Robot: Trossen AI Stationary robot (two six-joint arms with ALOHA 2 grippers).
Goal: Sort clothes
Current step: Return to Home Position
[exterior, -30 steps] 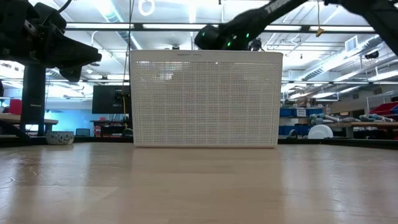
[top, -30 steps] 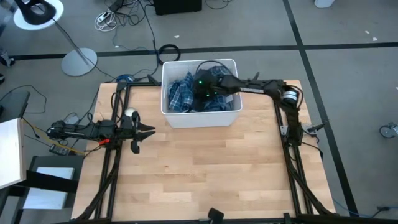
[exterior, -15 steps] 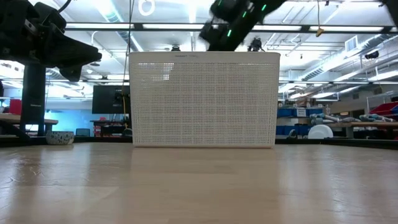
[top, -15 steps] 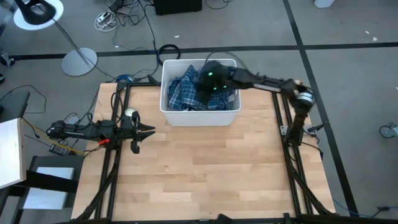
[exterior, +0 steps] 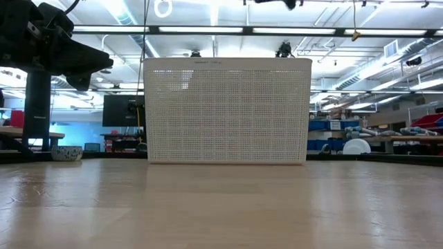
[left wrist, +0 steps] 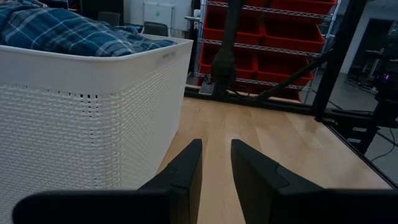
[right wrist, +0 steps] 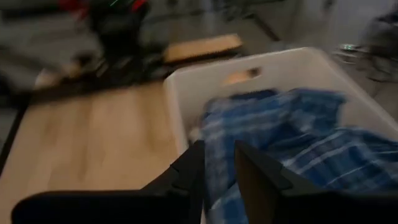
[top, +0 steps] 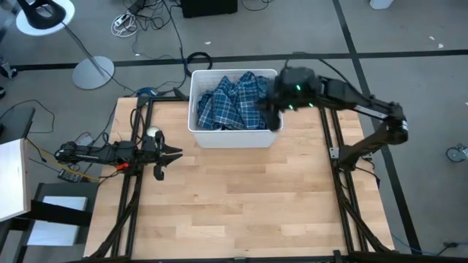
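A blue-white plaid shirt lies heaped in the white bin at the table's far edge. It also shows in the right wrist view and the left wrist view. My right gripper hangs high over the bin's right end, its fingers almost together and nothing between them. The low view shows no cloth hanging above the bin. My left gripper waits at the table's left side, fingers close together and empty. The other clothes are out of view.
The bin's lattice wall stands just beside my left gripper's line toward the right. Bare wooden table spreads from the bin to the near edge. Metal frame rails run along both table sides.
My right gripper has risen out of the bin, up past the top of the low view, and gone toward the table's right edge. With the arm mostly clear, the plaid shirt shows across most of the bin.
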